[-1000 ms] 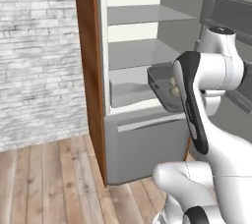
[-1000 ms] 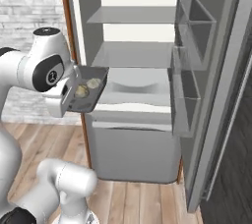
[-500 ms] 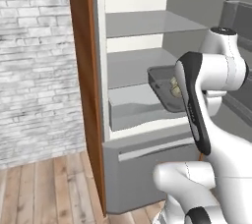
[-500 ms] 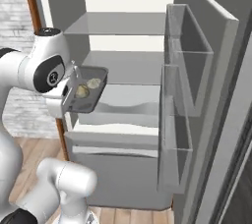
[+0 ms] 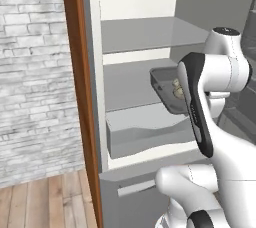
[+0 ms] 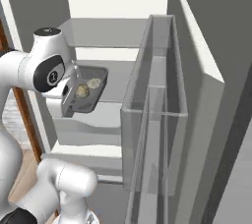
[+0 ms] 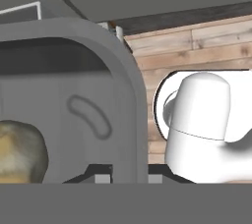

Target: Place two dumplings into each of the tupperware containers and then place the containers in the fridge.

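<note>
My gripper point(image 7: 128, 179) is clamped on the rim of the grey container point(image 6: 84, 97), two dumplings point(image 6: 82, 91) inside. The fridge point(image 5: 145, 37) has drawn much closer as the base drives in, so I'm carrying the container level with its middle shelf point(image 5: 127, 84), nearly ready to slide it on.

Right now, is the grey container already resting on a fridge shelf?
No. In the right base view the grey container hangs in the air at the gripper, in front of the fridge shelves, with two dumplings inside.
</note>
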Controlling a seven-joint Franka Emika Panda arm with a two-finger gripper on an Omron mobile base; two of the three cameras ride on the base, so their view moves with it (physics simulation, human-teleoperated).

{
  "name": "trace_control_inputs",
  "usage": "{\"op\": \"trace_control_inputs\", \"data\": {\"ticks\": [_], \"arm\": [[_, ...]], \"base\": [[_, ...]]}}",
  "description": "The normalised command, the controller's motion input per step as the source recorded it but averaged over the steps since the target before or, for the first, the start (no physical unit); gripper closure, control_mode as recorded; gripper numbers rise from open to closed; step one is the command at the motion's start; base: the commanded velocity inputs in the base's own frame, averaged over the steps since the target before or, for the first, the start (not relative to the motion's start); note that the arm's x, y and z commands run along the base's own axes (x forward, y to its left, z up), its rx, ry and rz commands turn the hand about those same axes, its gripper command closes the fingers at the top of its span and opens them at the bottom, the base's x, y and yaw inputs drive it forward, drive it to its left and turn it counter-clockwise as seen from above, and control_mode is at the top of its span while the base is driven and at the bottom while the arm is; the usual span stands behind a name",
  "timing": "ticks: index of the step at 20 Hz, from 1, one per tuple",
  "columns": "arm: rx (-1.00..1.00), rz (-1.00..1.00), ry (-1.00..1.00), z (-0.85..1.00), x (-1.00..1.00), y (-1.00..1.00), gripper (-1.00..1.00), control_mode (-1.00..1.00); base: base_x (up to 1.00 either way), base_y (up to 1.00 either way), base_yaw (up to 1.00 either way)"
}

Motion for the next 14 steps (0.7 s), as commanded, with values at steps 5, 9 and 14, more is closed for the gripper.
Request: {"op": "trace_control_inputs", "data": {"ticks": [5, 9, 14], "arm": [[0.00, 0.00, 0.00, 0.00, 0.00, 0.00, 1.00, 1.00], [0.00, 0.00, 0.00, 0.00, 0.00, 0.00, 1.00, 1.00], [0.00, 0.00, 0.01, 0.00, -0.01, 0.00, 1.00, -1.00]], "base": [[0.53, -0.29, 0.05], [0.41, -0.18, 0.03], [0.02, -0.02, 0.01]]}}
